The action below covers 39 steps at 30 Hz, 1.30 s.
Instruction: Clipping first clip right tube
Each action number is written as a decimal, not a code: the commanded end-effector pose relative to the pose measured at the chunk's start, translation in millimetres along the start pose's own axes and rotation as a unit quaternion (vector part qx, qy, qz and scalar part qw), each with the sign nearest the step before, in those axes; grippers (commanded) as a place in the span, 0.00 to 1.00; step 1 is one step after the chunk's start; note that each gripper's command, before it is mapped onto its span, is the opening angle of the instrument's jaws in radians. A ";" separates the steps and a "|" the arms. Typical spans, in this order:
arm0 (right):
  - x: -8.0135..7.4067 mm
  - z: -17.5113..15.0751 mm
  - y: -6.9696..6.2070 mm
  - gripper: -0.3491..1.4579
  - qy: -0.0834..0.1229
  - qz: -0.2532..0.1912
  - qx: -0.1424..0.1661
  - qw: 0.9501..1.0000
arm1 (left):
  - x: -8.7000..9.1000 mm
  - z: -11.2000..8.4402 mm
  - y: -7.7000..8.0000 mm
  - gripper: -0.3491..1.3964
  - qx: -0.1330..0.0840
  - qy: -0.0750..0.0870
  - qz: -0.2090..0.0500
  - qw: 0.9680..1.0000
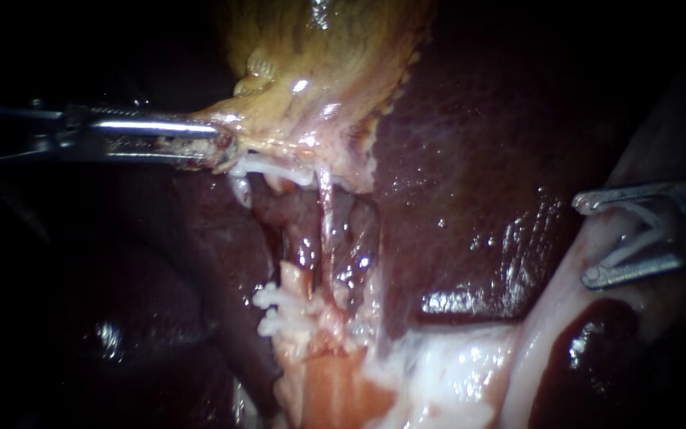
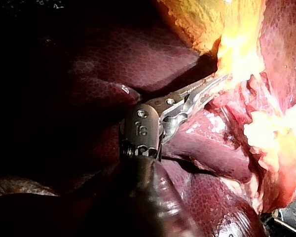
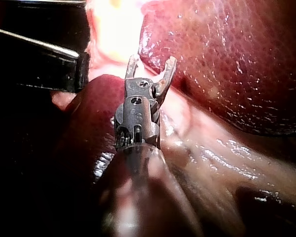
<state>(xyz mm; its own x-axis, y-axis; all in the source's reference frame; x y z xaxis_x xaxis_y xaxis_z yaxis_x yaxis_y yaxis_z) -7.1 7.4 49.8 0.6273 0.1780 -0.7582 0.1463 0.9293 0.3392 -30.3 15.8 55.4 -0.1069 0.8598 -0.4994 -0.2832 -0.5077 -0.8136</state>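
Observation:
The yellow gallbladder [image 1: 319, 71] hangs at the top centre, and my left instrument [image 1: 220, 144] has its jaws shut on its lower edge, holding it to the left. In the left wrist view the same jaws [image 2: 221, 80] grip that yellow tissue. Below the gallbladder a thin pale tube [image 1: 325, 230] runs down through an open window in the tissue. A second strand [image 1: 372, 238] lies just right of it. My right instrument [image 1: 586, 240] stands far right with its jaws open, a pale clip [image 1: 637, 234] seated between them, well away from the tubes. The right wrist view shows those jaws [image 3: 150, 66] open.
Dark red liver [image 1: 478, 159] fills the space between the tubes and my right instrument. A pale band of tissue [image 1: 553, 306] passes under the right jaws. Whitish frayed tissue [image 1: 287, 314] sits at the foot of the tubes. My left instrument's shaft [image 3: 34, 45] crosses the right wrist view.

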 end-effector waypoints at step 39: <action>11.9 13.0 0.7 0.44 0.107 0.142 0.077 0.981 | 5.6 -8.4 2.3 0.00 0.005 0.036 -0.021 0.999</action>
<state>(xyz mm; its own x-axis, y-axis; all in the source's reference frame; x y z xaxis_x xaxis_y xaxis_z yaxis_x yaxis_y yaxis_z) 11.5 6.0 48.5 0.4778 0.5163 -0.7107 0.1016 0.7711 0.6285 -23.5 19.0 48.1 -0.0264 0.8740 -0.4853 -0.2947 -0.4707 -0.8317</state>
